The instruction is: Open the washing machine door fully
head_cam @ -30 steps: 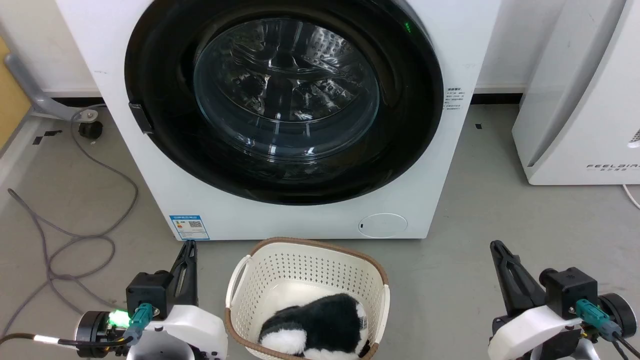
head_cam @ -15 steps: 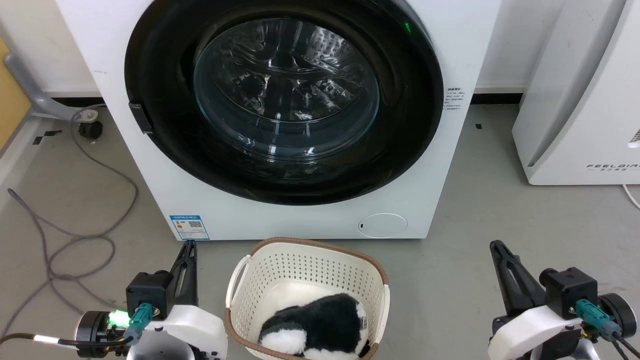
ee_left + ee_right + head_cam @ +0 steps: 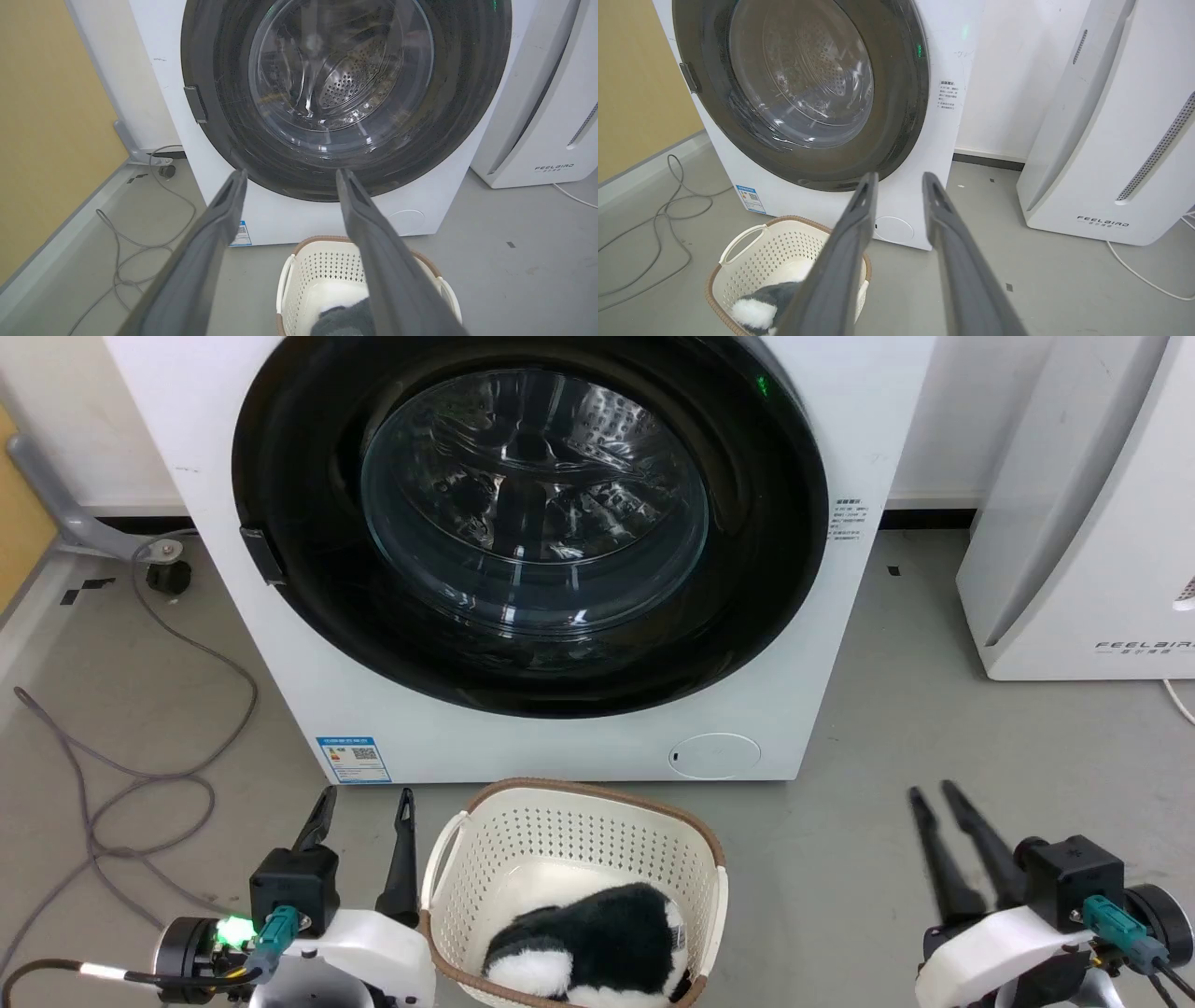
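Top edge of the big round glossy-black washing machine door (image 3: 532,504) with its clear bulging glass centre is cut off in the head view; reflections on the glass make the metal drum behind it hard to read; the print on the small blue sticker (image 3: 353,761) is too tiny to make out; the black-and-white plush toy (image 3: 597,933) is half hidden inside the cream perforated plastic basket (image 3: 569,789) with the brown rim. Door sits flat against the front of the white washing machine (image 3: 523,747), taking up nearly its whole width, with a small dark tab (image 3: 261,555) at its left edge and a green light (image 3: 761,385) at upper right. Left gripper (image 3: 366,795) has its fingers spread wide, just beside the basket; right gripper (image 3: 932,791) has a narrower gap between its fingers; neither touches the door, both empty.
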Available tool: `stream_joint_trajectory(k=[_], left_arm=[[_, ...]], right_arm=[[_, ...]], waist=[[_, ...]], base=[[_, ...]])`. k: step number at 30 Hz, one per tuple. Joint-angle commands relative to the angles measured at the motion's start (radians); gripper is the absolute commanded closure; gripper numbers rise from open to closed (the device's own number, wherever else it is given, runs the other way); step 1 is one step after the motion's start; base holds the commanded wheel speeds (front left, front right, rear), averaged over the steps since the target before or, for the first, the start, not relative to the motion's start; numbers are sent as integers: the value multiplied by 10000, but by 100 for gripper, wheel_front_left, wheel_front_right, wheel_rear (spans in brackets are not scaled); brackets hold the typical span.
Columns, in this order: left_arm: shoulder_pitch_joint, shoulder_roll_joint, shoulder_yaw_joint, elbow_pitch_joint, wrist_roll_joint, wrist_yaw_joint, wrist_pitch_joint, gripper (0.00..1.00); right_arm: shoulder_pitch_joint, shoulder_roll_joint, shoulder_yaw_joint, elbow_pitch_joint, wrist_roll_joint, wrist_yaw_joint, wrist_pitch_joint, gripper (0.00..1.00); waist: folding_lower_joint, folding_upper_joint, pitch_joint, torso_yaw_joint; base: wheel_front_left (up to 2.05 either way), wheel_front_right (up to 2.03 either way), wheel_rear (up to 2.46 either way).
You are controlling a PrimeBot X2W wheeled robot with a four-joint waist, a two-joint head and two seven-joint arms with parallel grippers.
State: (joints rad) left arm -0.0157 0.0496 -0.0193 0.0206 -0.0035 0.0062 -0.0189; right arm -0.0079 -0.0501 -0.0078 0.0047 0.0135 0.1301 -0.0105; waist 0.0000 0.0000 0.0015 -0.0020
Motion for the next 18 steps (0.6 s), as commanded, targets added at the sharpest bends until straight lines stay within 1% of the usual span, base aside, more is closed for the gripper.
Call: stream_joint_trajectory(k=[1,13,18], left_arm=[[-87,2,-41,56,-83,34,-85,0],[-171,3,-228,200,-224,119,-335,0],[-207,3,-315,256,-287,151,-440,0]], right_arm=[[83,0,-34,6,64,1,-76,100],[92,0,-169,107,527,1,-328,100],[52,0,-207,231,1387,1,-461,100]], waist=[[0,0,5,0],[0,0,39,-23],[0,0,54,-28]], base=[[0,0,0],[0,0,0],[0,0,0]])
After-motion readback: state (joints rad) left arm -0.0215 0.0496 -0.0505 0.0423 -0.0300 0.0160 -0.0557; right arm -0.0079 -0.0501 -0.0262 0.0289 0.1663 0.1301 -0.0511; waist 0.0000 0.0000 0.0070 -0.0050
